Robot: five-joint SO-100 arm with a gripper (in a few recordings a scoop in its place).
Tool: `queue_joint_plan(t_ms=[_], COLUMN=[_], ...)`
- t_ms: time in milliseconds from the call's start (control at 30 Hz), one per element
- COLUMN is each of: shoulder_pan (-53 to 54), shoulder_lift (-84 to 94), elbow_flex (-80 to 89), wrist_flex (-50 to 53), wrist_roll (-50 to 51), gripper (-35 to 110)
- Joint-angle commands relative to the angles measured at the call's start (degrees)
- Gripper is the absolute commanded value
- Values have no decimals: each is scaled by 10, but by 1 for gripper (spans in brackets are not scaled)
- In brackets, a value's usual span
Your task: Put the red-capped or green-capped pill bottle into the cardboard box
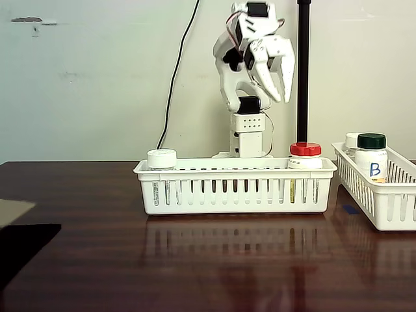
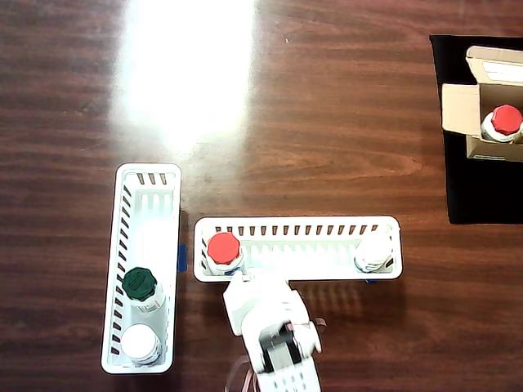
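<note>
gripper [image 1: 276, 81]: hanging released, empty, above the red-capped bottle [image 1: 305, 151], lining up a grab
box [image 2: 482, 110]: already holding one red-capped bottle

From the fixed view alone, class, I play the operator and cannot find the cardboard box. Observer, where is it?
Observer: The cardboard box sits at the top right corner of the overhead view, on a black mat.
Operator: Is it empty?
Observer: No, a red-capped bottle already stands inside it.
Operator: Are its top flaps shut?
Observer: No, they are folded open.
</note>
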State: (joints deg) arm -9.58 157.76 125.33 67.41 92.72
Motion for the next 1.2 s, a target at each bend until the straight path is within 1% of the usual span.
queue_joint_plan(t_ms=[0, 400, 533, 633, 767, 900, 1000, 1067, 1167], shoulder_pan=[-6, -25, -61, -76, -87, -115, -147, -154, -202], shoulder_lift=[69, 158, 236, 388, 387, 392, 392, 390, 390], elbow_flex=[63, 290, 349, 420, 442, 442, 442, 443, 443], wrist_flex=[-37, -171, -156, -98, -103, -65, -32, -19, -19], wrist_roll=[12, 42, 42, 54, 68, 58, -19, -25, -114], gripper=[0, 0, 0, 0, 0, 0, 0, 0, 0])
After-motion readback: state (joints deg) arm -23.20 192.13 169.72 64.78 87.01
